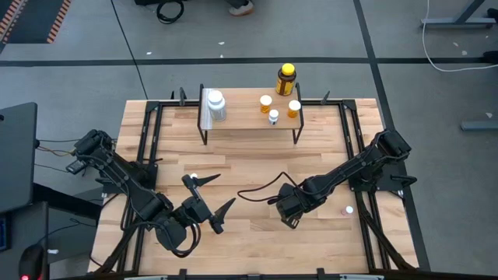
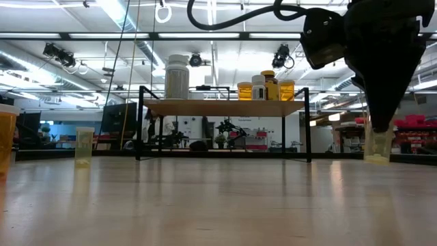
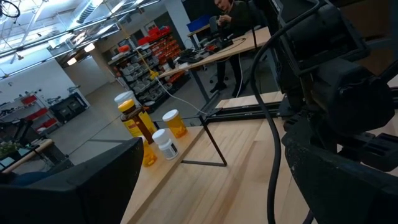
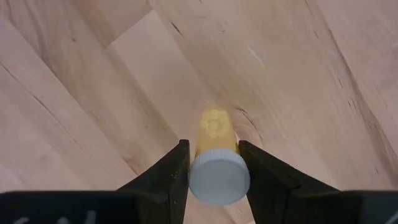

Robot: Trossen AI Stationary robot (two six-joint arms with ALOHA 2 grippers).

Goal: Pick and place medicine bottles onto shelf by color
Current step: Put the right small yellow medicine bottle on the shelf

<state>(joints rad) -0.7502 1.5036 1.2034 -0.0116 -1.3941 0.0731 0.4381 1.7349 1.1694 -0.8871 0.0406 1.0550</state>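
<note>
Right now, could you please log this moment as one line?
right tool: shut on white-capped orange bottle above table | left tool: open, idle | small light-wood shelf: five bottles

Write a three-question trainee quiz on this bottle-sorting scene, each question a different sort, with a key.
1. True or false: the right pincer has an orange bottle between its fingers.
2. Multiple choice: the large white bottle stands on the shelf at A) the whitish-strip end, B) the middle, C) beside the yellow-capped amber bottle.
3. Fill in: the left pincer is ___ and holds nothing.

Key: 1 true; 2 A; 3 open.
</note>
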